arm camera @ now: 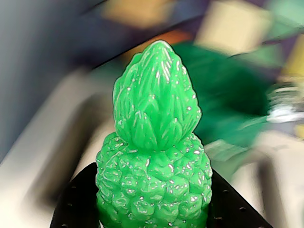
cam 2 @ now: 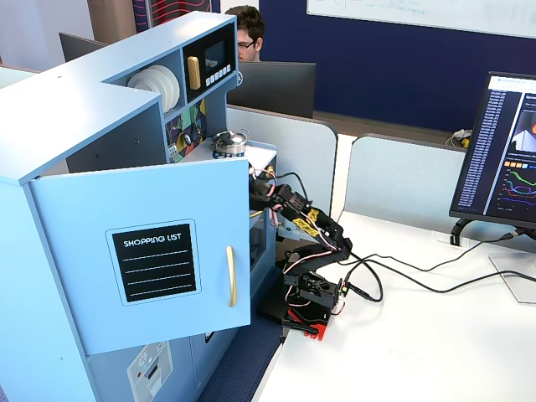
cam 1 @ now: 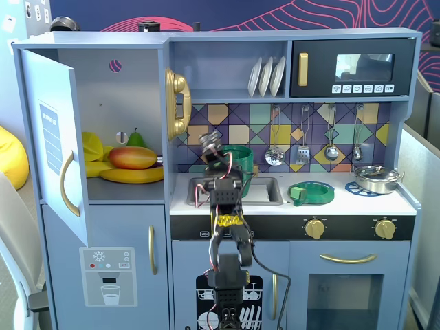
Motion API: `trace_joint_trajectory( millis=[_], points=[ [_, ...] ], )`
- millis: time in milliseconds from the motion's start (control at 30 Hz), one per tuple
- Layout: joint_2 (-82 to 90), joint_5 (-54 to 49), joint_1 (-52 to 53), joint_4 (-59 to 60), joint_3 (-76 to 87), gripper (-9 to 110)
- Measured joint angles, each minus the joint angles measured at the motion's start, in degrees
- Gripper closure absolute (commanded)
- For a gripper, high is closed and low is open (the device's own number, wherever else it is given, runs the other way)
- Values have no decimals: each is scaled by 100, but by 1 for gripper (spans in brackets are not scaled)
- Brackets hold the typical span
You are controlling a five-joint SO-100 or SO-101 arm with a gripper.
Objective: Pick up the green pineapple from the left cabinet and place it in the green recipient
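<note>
In the wrist view my gripper [arm camera: 153, 211] is shut on the green pineapple [arm camera: 154, 156]. Its bumpy body sits between the two black fingers [arm camera: 78, 202] and its leaf crown points away from the camera. Behind it lies a blurred dark green shape, the green recipient [arm camera: 228, 95]. In a fixed view the gripper [cam 1: 212, 146] hovers over the left end of the counter, just left of the tall green recipient [cam 1: 238, 159]; the pineapple is hidden there. The left cabinet's door [cam 1: 51, 144] stands open, and its labelled front shows in the other fixed view [cam 2: 159, 260].
Inside the cabinet lie a mango [cam 1: 133, 157], bananas [cam 1: 130, 175] and a pear [cam 1: 136, 139]. A gold phone [cam 1: 177, 103] hangs on the wall. The sink [cam 1: 265, 190], a flat green ring dish [cam 1: 313, 192] and a steel pot [cam 1: 377, 177] sit on the counter. The arm [cam 2: 306, 243] stands on a white desk.
</note>
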Motion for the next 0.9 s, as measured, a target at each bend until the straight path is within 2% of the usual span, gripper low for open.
trace_joint_trajectory(
  millis=[200,433,500,567,667,833,900],
  points=[
    [-1793,562,334,-1187,-1213,101],
    [-3683,782,554,-1521,-2936,101],
    [-4017,782,589,-1538,-3173,98],
    [-4166,782,606,-1538,-3261,90],
    [-4219,1020,615,-1547,-3305,66],
    [-4228,1477,615,-1644,-3322,46],
    [-4228,1635,615,-1679,-3322,43]
  ],
)
